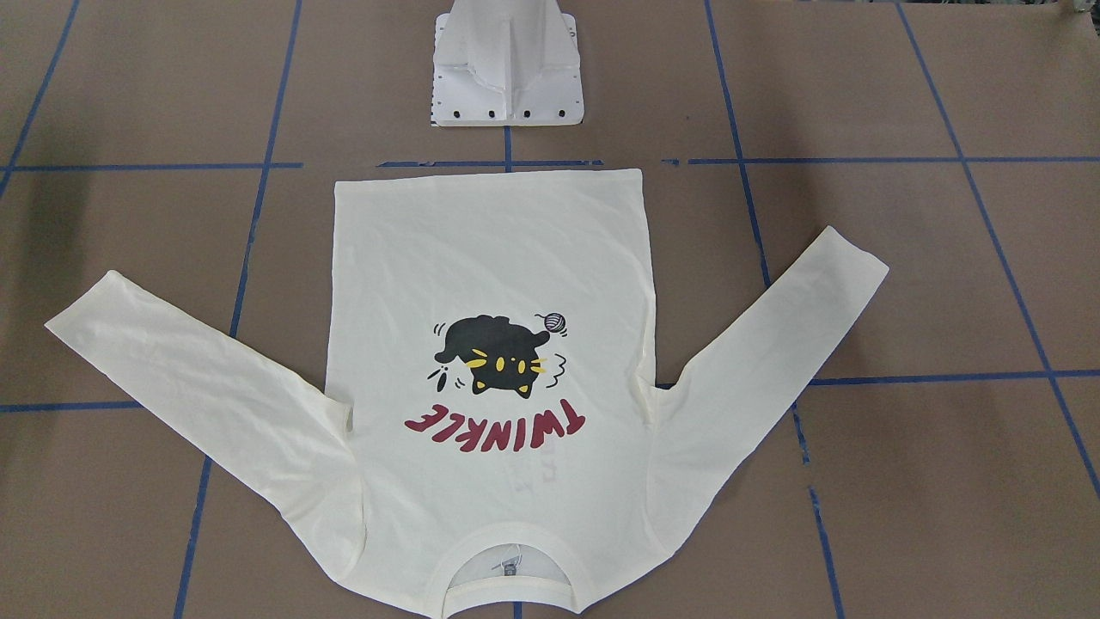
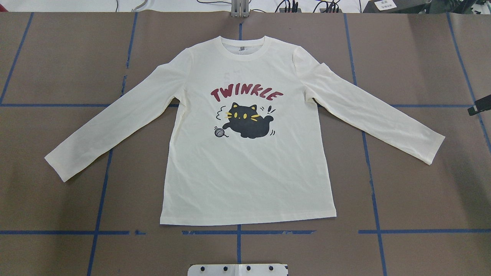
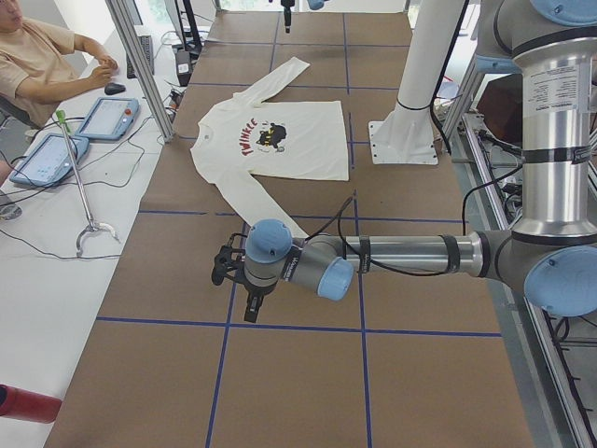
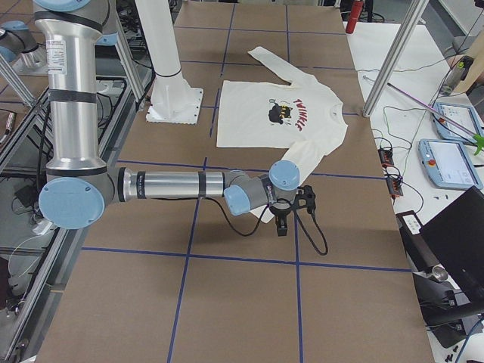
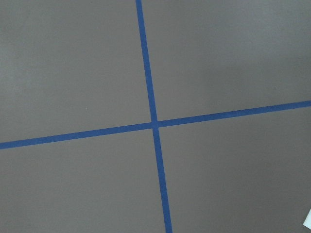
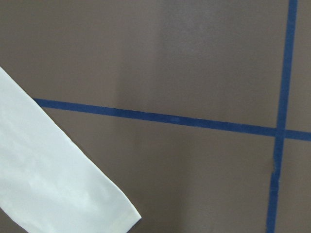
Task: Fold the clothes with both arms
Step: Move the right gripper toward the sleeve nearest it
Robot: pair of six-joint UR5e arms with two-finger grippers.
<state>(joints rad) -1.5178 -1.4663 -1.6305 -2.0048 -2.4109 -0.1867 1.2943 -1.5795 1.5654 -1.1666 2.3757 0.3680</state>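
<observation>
Left pincer hovers over bare table. The shirt lies flat, print up, mid-counter, sleeves slanting outward. The right pincer hovers beside the right cuff. Whether either pincer is open, I cannot tell.

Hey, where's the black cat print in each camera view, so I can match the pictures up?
Exterior front-facing: cat print, centre, upside down.
Overhead exterior: centre, upright.
Exterior left: upper middle.
Exterior right: upper middle.
Left wrist-mounted: not in it.
Right wrist-mounted: not in it; only a sleeve end shows.
Shared landmark: the white pedestal base, past the shirt's hem in all four exterior views.
</observation>
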